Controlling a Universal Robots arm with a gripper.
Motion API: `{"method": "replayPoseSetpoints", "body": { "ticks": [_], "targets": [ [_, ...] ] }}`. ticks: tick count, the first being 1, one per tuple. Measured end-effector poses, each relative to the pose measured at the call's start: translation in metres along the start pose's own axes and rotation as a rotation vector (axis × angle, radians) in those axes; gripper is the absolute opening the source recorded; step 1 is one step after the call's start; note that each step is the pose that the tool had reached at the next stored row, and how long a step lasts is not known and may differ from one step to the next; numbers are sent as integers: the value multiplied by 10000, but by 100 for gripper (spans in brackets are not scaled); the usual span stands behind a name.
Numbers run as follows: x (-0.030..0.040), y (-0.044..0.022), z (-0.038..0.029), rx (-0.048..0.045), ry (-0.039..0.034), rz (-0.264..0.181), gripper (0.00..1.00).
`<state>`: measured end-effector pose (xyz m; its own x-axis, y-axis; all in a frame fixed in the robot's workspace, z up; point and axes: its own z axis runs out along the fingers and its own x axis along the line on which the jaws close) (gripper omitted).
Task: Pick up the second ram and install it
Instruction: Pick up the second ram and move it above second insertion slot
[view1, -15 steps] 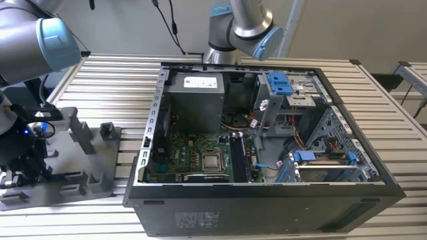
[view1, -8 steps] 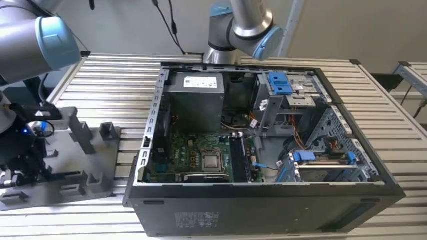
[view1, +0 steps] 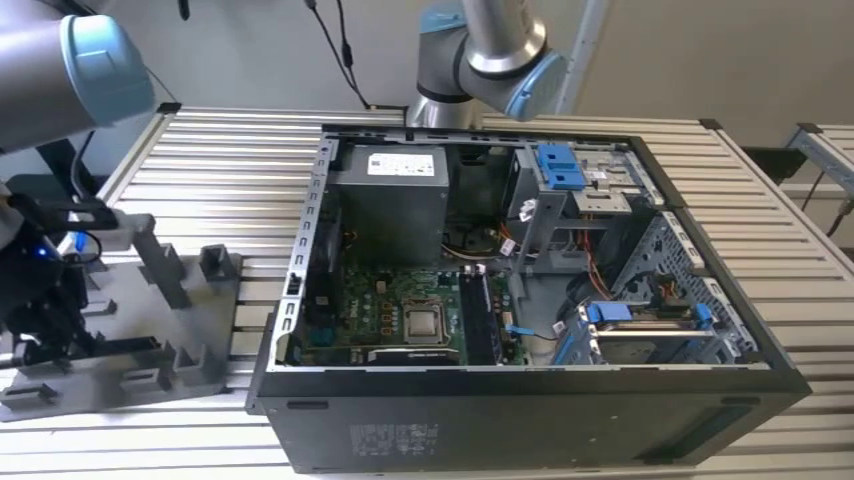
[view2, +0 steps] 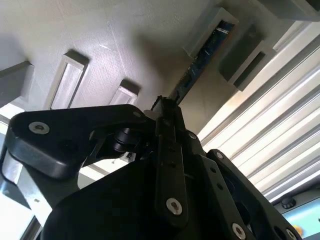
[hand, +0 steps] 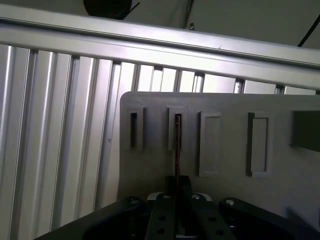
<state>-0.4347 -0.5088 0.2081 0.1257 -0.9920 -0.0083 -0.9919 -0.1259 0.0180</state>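
One ram (hand: 178, 145) | edge-on in grey holder (hand: 231, 150) slot | gripper (hand: 179, 184) closed narrowly, pinching ram near its middle

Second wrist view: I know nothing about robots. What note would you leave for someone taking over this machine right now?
The end effector sits near the middle of the thin blue-green memory board; whether it has a grip cannot be told.
The board stands edge-on in a slot of the grey plastic holder tray, on the slatted metal table, to the exterior view's left of the open black computer case.
Done: end effector lined up with the board.
Left: board not yet lifted out or seated in the case.
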Motion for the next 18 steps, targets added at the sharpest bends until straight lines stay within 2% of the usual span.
{"method": "replayPoseSetpoints", "body": {
  "ticks": [9,18],
  "targets": [
    [0,1,-49,0,1,0,14],
    [-2,4,-207,1,1,1,14]
  ]
}}
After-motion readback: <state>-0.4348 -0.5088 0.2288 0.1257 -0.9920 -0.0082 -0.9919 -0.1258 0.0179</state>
